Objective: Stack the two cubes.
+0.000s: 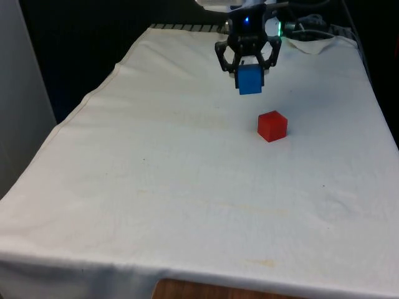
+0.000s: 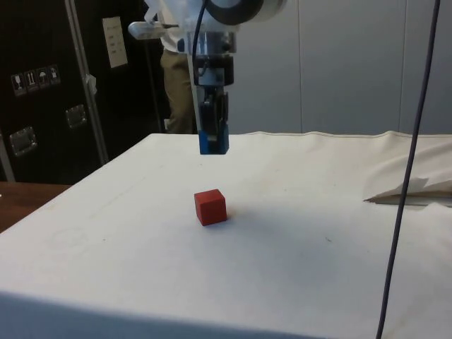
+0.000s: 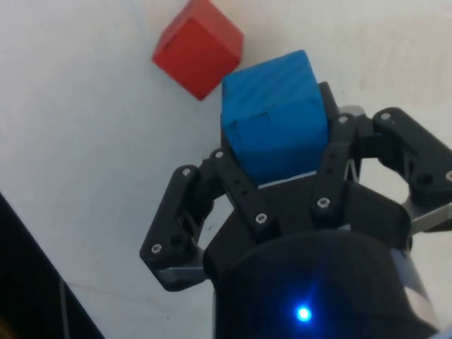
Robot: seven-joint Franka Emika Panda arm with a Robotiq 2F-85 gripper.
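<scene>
Hand (image 1: 250,73) clamps matte blue cube (image 1: 250,80), lifted off white-cloth worktop (image 1: 156,187). Red cube (image 1: 272,126), sharp-edged and solid-looking, sits on cloth near, apart from the blue.

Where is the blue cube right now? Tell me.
The blue cube is held in the gripper, lifted clear of the white cloth. In the front view it hangs above and slightly to the left of the red cube.

Matt blue cube (image 1: 250,80), matt red cube (image 1: 272,126), creased white cloth (image 1: 156,187).
</scene>
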